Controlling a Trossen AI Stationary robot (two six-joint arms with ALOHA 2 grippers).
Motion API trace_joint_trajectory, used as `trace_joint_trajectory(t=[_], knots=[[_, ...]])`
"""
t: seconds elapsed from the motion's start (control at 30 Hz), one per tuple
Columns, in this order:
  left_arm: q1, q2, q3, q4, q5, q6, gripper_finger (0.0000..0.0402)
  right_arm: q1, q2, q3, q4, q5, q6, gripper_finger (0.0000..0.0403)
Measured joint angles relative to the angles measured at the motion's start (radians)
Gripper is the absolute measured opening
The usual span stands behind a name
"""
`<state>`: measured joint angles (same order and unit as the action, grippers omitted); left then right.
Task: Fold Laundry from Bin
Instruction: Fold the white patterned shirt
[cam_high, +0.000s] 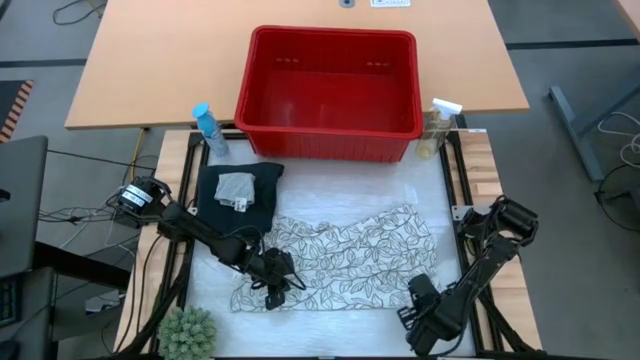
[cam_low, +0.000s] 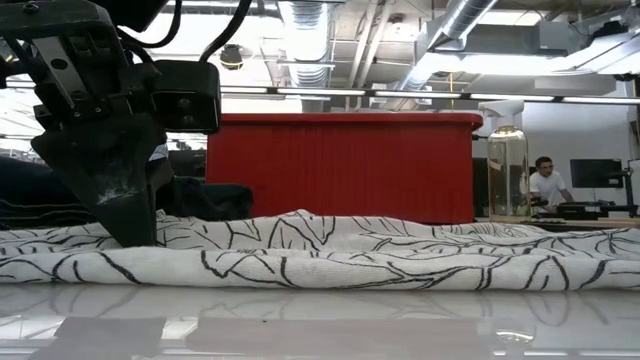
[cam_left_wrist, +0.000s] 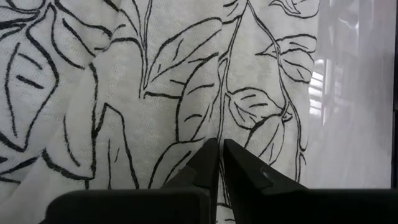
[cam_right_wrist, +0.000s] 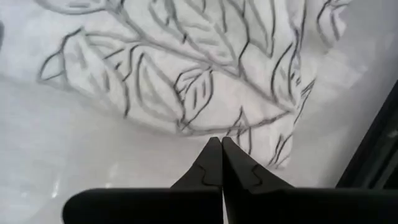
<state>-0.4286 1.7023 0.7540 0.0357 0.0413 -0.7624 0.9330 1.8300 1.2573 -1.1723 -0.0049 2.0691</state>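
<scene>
- The white cloth with leaf print lies spread flat in the middle of the table.
- The left gripper rests on the cloth near its 7 o'clock corner. Its fingers are pressed together, with a thin bit of the cloth perhaps pinched between them.
- The right gripper sits at 5 o'clock, just off the cloth's edge. Its fingers are together and hold nothing.
- The dark trousers lie folded at 10 o'clock, with the small grey cloth on top.
- The red bin stands at 12 o'clock.
</scene>
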Motion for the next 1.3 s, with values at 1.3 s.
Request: trace_joint_trajectory(t=[1.3], knots=[[0.002, 0.001, -0.001, 0.061, -0.002, -0.043, 0.0018, -0.266, -0.076, -0.255, -0.08, 0.036, -0.239, 0.0018]])
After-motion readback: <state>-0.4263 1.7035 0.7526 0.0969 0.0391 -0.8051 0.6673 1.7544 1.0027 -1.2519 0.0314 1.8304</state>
